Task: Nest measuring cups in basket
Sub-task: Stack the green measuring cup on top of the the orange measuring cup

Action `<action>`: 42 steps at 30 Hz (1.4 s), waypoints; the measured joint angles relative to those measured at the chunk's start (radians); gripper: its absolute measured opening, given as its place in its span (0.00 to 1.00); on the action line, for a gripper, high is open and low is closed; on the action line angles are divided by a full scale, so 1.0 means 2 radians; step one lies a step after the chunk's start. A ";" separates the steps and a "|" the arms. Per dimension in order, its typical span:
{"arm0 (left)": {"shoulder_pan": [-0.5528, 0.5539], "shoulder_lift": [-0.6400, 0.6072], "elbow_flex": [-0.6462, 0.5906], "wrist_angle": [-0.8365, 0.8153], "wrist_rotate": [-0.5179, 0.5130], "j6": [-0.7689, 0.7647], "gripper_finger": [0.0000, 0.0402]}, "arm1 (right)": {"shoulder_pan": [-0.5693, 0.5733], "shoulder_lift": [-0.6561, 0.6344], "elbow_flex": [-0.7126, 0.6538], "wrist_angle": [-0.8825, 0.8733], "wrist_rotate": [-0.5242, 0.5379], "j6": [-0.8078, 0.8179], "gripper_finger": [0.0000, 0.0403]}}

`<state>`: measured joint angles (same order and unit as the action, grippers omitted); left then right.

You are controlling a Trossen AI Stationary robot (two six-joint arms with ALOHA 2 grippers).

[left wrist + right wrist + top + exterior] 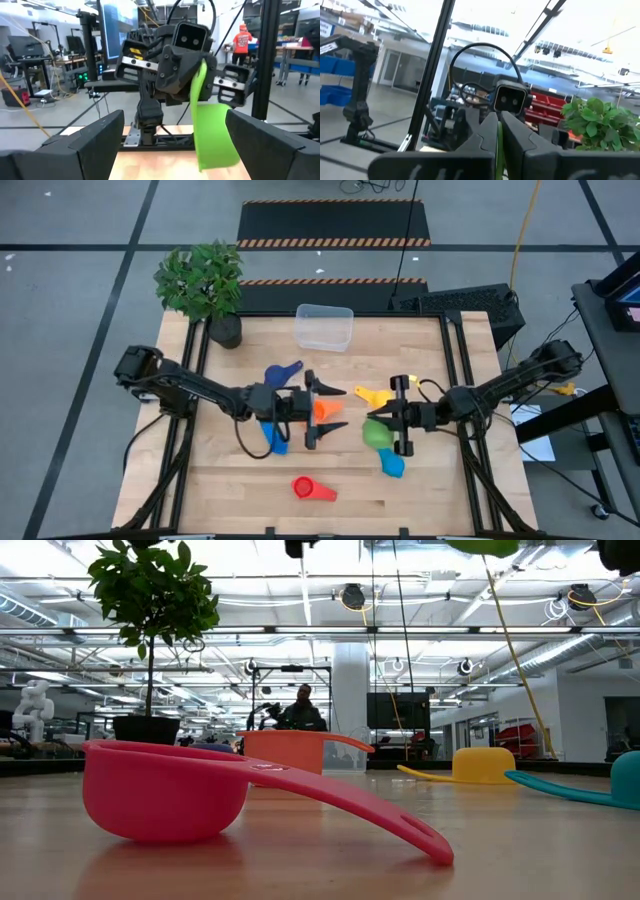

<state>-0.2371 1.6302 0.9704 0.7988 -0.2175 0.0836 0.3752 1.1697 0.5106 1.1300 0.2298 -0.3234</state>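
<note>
Looking down, high view: left gripper (335, 409) spread wide over orange cup (326, 408); right gripper (385, 426) clamped on green cup (377, 433) at mid-table. Clear basket (323, 326) at far edge beside plant (203, 280). Red cup (305, 487) near front edge.

Low view: red cup (165, 790) closest; yellow cup (483, 765) farther back.

Left wrist view: green cup (212, 132) hangs from right gripper (196, 87) by handle, off table.

Right wrist view: fingers (520, 137) pinched together on green handle.

My light wooden table (420, 490), clear basket (323, 326) at its far edge beside the potted plant (222, 328), red cup (312, 489) near the front, yellow cup (373, 395), orange cup (324, 408) (below my left fingers), two blue cups (281, 372), light blue cup (391, 464).
</note>
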 joint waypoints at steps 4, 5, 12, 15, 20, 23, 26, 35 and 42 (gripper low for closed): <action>-0.001 0.038 0.037 -0.008 0.000 0.006 0.88 | 0.000 0.021 0.000 0.030 0.000 -0.002 0.00; -0.002 0.049 0.048 -0.009 0.000 0.006 0.88 | 0.000 0.024 0.000 0.034 0.000 -0.003 0.00; -0.007 0.107 0.109 -0.019 0.001 0.009 0.88 | 0.000 0.029 0.000 0.043 0.000 -0.003 0.00; -0.007 0.119 0.122 -0.015 0.002 0.001 0.88 | 0.000 0.029 0.000 0.046 0.000 -0.002 0.00; -0.007 0.122 0.124 -0.010 0.002 -0.003 0.80 | 0.000 0.029 0.000 0.046 -0.002 -0.002 0.00; -0.007 0.122 0.124 -0.009 0.002 -0.005 0.68 | 0.000 0.029 0.000 0.047 -0.011 -0.002 0.00; -0.007 0.122 0.124 -0.009 0.002 -0.006 0.54 | 0.000 0.029 0.000 0.047 -0.012 -0.002 0.00; -0.007 0.120 0.124 -0.040 -0.013 0.019 0.04 | 0.000 0.029 -0.001 0.041 -0.012 -0.007 0.00; -0.006 0.097 0.124 -0.123 -0.092 0.036 0.02 | 0.000 0.014 -0.001 -0.008 0.043 -0.017 0.07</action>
<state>-0.2501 1.8245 1.2190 0.5534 -0.4014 0.1558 0.3752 1.1968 0.5091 1.1131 0.3168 -0.3568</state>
